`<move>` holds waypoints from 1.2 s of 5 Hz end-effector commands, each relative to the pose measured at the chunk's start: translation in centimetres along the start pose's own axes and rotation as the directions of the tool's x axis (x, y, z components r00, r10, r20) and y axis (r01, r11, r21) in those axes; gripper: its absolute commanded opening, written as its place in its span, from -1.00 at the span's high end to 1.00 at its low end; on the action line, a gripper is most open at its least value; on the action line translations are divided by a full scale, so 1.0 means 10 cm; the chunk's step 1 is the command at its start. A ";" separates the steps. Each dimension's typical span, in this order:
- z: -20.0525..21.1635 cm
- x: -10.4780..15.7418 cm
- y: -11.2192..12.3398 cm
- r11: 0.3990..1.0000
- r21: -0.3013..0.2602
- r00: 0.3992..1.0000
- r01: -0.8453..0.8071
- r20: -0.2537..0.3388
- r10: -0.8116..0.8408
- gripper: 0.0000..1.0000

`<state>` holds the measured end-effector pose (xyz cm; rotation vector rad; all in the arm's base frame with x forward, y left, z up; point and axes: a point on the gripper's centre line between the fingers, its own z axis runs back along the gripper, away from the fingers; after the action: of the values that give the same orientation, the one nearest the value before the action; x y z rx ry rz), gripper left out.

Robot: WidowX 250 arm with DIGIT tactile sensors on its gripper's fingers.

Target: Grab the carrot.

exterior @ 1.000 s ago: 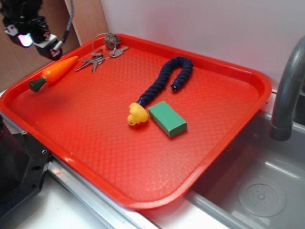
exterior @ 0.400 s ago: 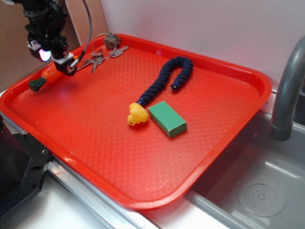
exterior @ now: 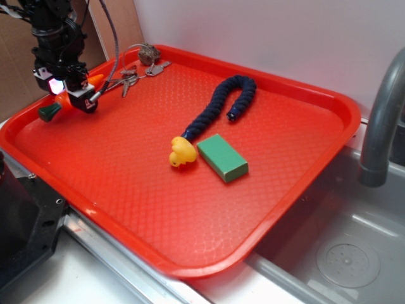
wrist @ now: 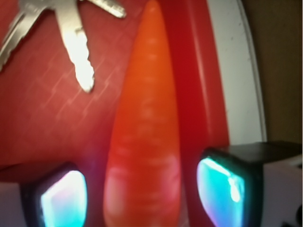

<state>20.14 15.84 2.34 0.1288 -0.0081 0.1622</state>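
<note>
The jaws (wrist: 142, 194) stand spread, one glowing pad on each side of the carrot's (wrist: 144, 142) thick end, with a gap still showing on both sides. In the exterior view the carrot (exterior: 60, 101) lies at the upper left of the red tray (exterior: 190, 209), just beside its rim, with the keys (exterior: 126, 79) near its tip. The approach looks done; closing and lifting remain, judging by those gaps
</note>
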 end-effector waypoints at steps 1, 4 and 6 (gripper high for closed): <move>0.05 0.24 -0.45 1.000 -0.012 0.999 0.029 0.032 -0.029 -1.00; 0.07 0.10 -0.73 0.993 -0.054 0.993 0.109 0.051 -0.106 -1.00; -0.05 0.02 -0.82 0.969 -0.054 0.969 0.243 0.064 -0.240 1.00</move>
<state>22.30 7.76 1.37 0.0707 -0.0882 -0.0630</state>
